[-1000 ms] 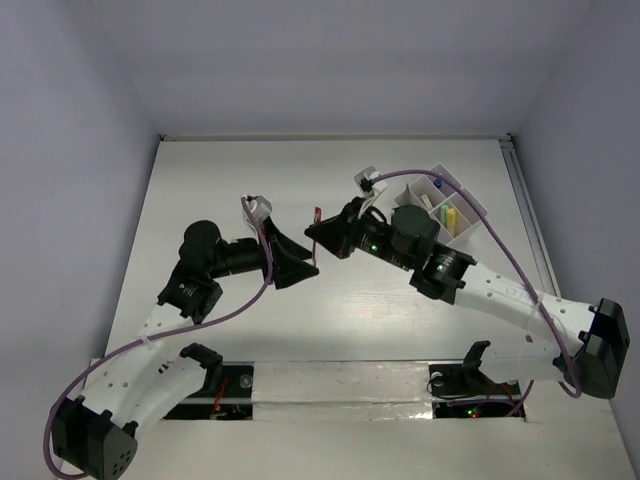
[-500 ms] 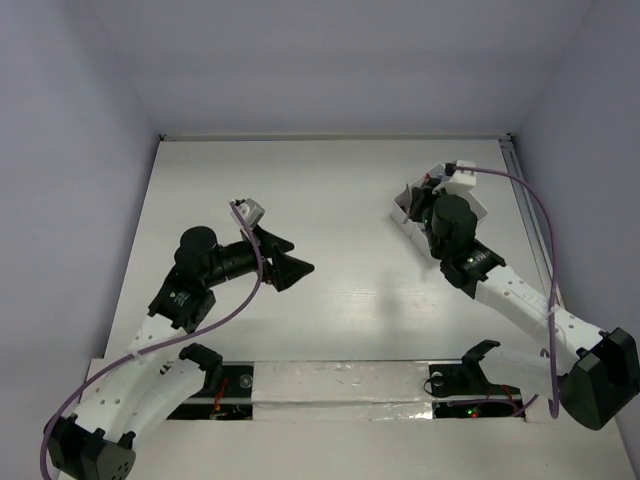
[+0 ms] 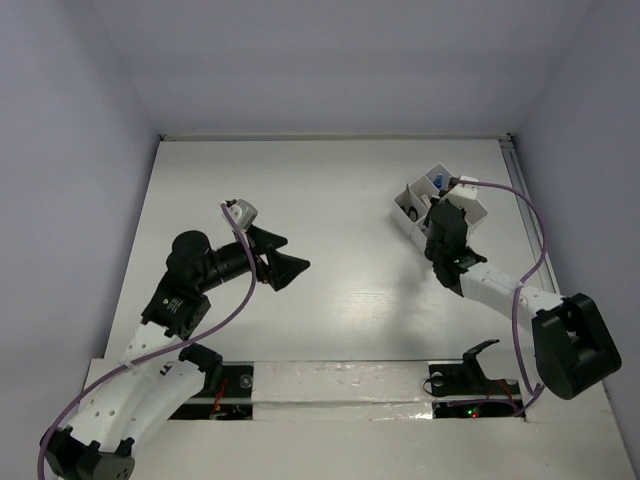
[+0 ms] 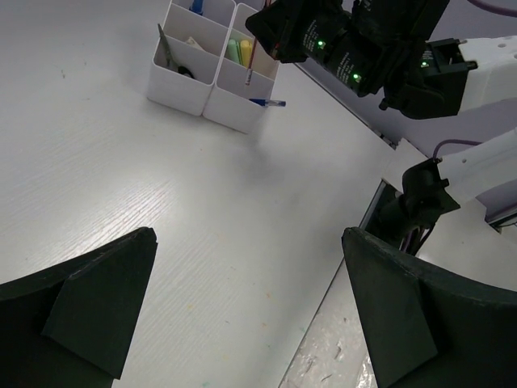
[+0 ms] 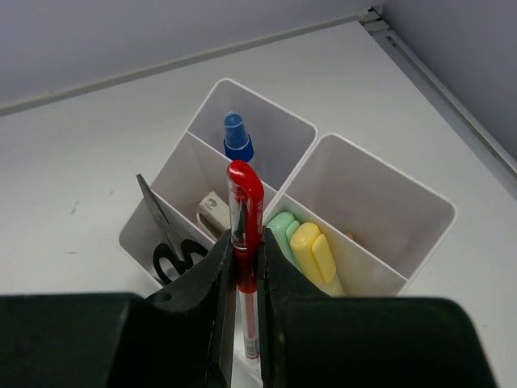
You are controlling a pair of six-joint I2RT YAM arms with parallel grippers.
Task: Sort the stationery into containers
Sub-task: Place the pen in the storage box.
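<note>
The white organizer tray (image 5: 380,174) stands at the table's back right (image 3: 424,181). Directly above it my right gripper (image 5: 242,242) (image 3: 432,208) is shut on a red pen (image 5: 245,202), held upright with its tip low over the tray's near side. Inside the tray sit black-handled scissors (image 5: 166,242), an eraser (image 5: 212,212), a blue pen (image 5: 238,137), a green highlighter (image 5: 283,226) and a yellow one (image 5: 315,255). My left gripper (image 4: 249,238) (image 3: 285,265) is wide open and empty over the bare table at centre left.
The left wrist view shows the tray (image 4: 194,81) with the red pen (image 4: 252,61) hanging over it and a small blue pen (image 4: 266,103) sticking out over its rim. The back-right compartment (image 5: 363,202) looks empty. Walls close off the table's back and sides.
The grippers met mid-table at the red pen. My left gripper opened wide and drew back left; my right gripper carried the pen over to the tray.
</note>
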